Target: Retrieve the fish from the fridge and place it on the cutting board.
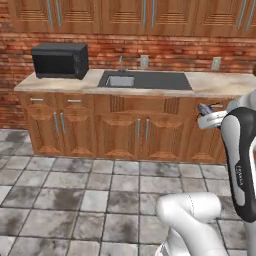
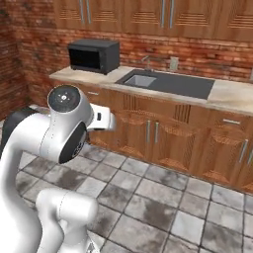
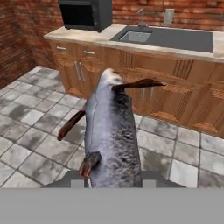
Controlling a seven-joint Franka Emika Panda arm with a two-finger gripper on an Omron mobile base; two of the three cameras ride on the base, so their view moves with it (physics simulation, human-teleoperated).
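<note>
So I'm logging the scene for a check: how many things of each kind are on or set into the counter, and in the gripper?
Microwave: 1
Sink: 1
Faucet: 1
Fish, in the gripper: 1
Total: 4

Ahead of the pincer (image 3: 113,177) runs a long counter (image 1: 210,83) with a pale stone top; a dark sink (image 1: 145,80) is set into it, and a black microwave (image 1: 60,60) stands off to the pincer's left; brown wooden cupboards (image 1: 120,127) sit below; red brick wall (image 1: 170,54) behind; grey mottled floor tiles (image 1: 75,195) underneath.
</note>
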